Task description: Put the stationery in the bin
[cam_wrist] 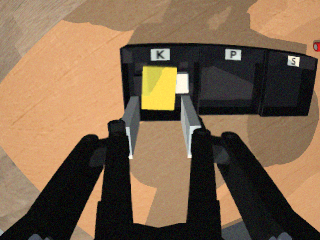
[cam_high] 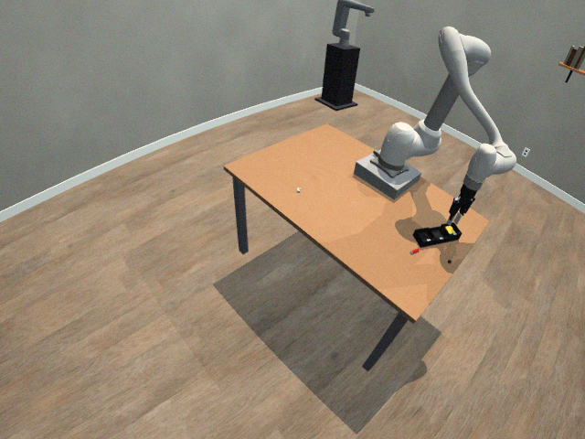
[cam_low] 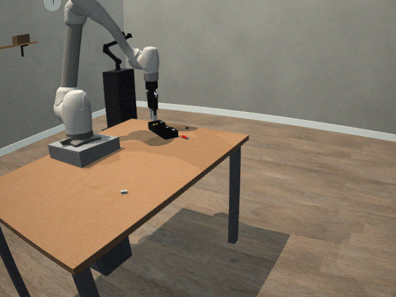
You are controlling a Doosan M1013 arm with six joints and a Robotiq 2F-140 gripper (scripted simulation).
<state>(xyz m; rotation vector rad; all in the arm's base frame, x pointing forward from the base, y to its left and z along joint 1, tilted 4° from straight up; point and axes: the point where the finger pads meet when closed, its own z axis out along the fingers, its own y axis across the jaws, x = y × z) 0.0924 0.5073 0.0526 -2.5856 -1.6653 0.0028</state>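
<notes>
At the far end of the brown wooden table (cam_high: 302,155), my black tool (cam_wrist: 160,135) hangs over the long black bin with three boxes (cam_wrist: 280,103). My two grey fingers stand a little apart, and I hold nothing between them. A flat yellow block (cam_wrist: 159,88) lies in the box marked K, with a small white piece (cam_wrist: 182,83) touching its side. A little red thing (cam_high: 414,251) lies on the table near the bin. A tiny white thing (cam_high: 298,189) lies well apart, towards the other end of the table.
</notes>
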